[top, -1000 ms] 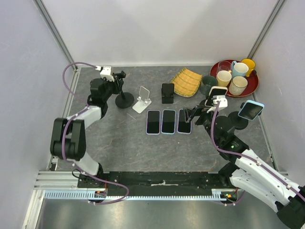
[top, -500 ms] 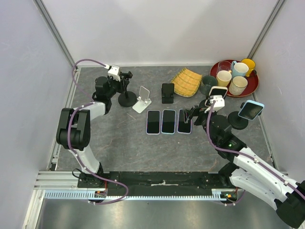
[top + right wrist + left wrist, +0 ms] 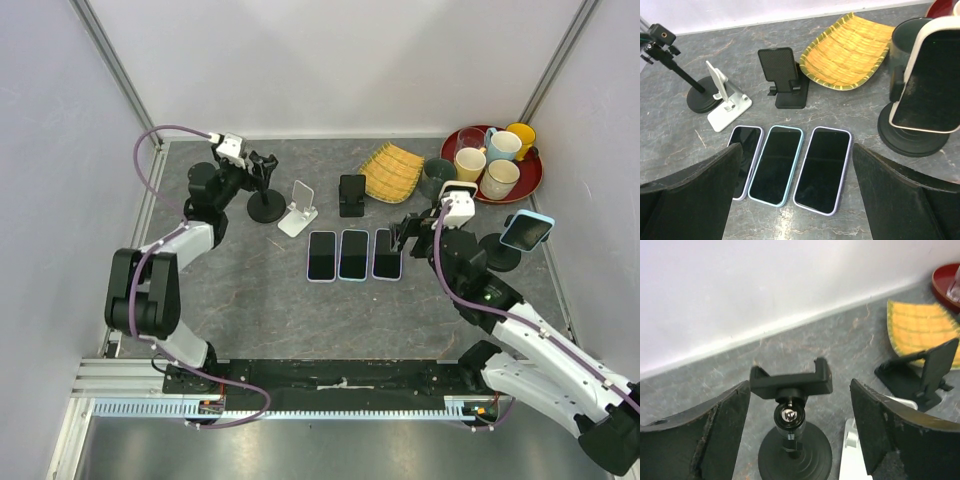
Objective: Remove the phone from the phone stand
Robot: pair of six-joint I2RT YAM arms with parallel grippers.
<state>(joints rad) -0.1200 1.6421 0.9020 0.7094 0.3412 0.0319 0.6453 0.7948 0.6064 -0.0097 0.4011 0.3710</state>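
Note:
A cream-cased phone [image 3: 927,82] sits on a black round-based phone stand [image 3: 912,135], just right of my right gripper [image 3: 796,150]. That gripper hangs open above three phones lying flat, the nearest purple-cased [image 3: 822,162]. In the top view the cream phone [image 3: 458,192] stands behind the right wrist. A blue-cased phone [image 3: 527,231] sits on another stand at the far right. My left gripper [image 3: 799,392] is open at the back left, its fingers either side of the empty clamp [image 3: 791,380] of a black pole stand [image 3: 265,205].
A white folding stand [image 3: 298,207] and a black folding stand [image 3: 351,195] are behind the flat phones. A yellow woven tray [image 3: 390,170], a dark cup [image 3: 437,175] and a red tray [image 3: 465,135] of mugs fill the back right. Walls close in on three sides.
The left gripper's jaws have opened around the clamp of the black pole stand. The right gripper has hardly moved, still open.

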